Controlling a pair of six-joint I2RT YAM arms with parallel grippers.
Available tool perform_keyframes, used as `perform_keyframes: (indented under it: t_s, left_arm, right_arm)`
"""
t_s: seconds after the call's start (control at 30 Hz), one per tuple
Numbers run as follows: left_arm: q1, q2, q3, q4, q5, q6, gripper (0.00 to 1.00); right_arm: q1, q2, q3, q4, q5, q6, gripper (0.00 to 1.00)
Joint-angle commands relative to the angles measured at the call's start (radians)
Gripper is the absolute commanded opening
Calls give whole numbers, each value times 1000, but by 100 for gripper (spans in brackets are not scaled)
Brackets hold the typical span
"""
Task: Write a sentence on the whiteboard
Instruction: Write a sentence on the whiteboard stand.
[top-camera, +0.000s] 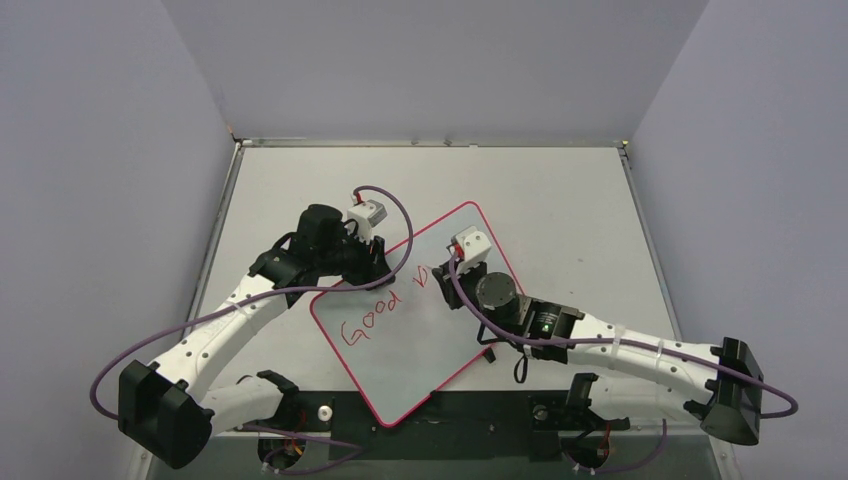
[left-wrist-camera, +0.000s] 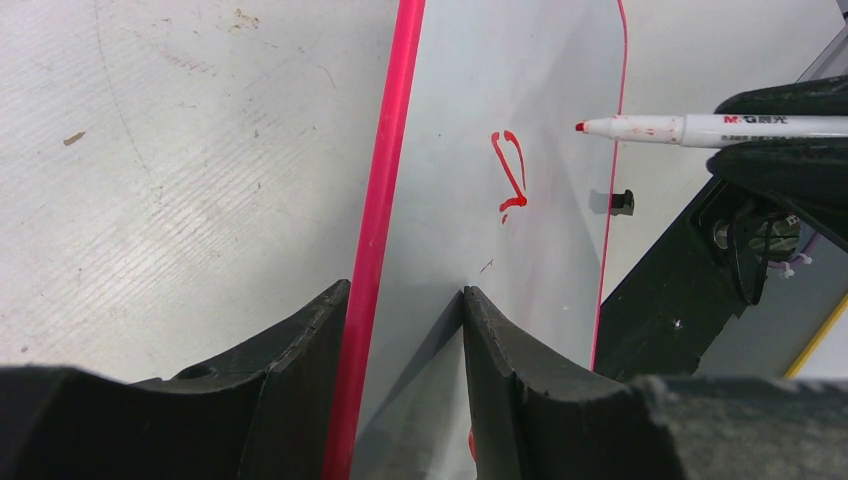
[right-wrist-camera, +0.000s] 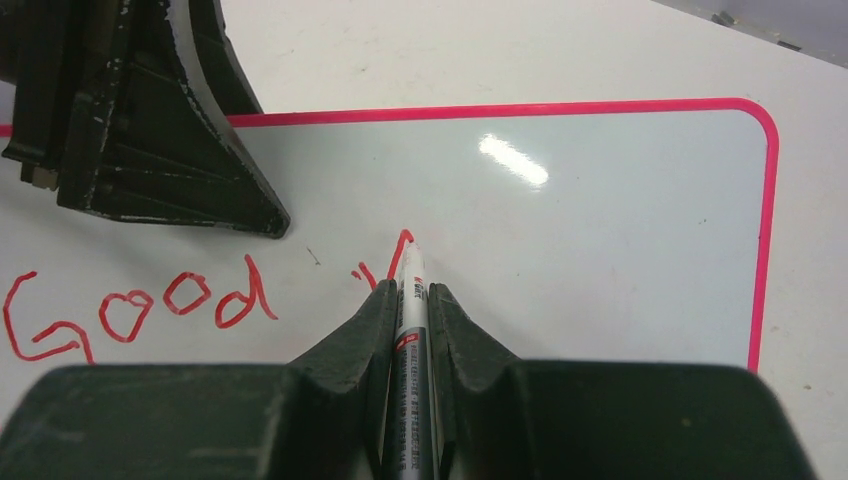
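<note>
Whiteboard (top-camera: 440, 345) with a thin pink-red frame is held up at a tilt above the pale grey tabletop (top-camera: 560, 200). It is turned at an angle between the two arms, with one corner pointing to the far side and another close to the dark strip (top-camera: 470, 415) at the near edge. On this whiteboard the sentence (right-wrist-camera: 140, 310) reads "Good" in red handwriting, with a lone red v (left-wrist-camera: 510, 175) just to the right of that word.

The left tool (left-wrist-camera: 405, 295) stands at the board's left long edge with its jaws partly apart. One finger is on the tabletop side just beside the frame and the other is over the white surface. The frame runs between them and the board is clamped.

The right tool (right-wrist-camera: 410, 290) is closed on a white marker (right-wrist-camera: 410, 340), which lies along the fingers with its red tip sticking out in front. The tip sits at the upper end of the v's second stroke. Whether it touches the surface or hangs just above it I cannot tell, since the left wrist view makes it look slightly clear of the board.

A small black clip (left-wrist-camera: 622, 202) sits on the board's right long edge.
</note>
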Motion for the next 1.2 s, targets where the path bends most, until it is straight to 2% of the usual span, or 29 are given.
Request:
perform_keyframes:
  t_s: [0.0,0.53,1.17]
  left_arm:
    - [3,-26,5,24,-101,65,0]
    - [4,-25,5,22,-105,65,0]
    - [4,-23,6,22,-104,65,0]
  right_arm:
    - [-23,47,55,56,9,-23,0]
    - [-44,153,94,108,-35,-19,0]
    - [-44,136,64,27,18,-2,0]
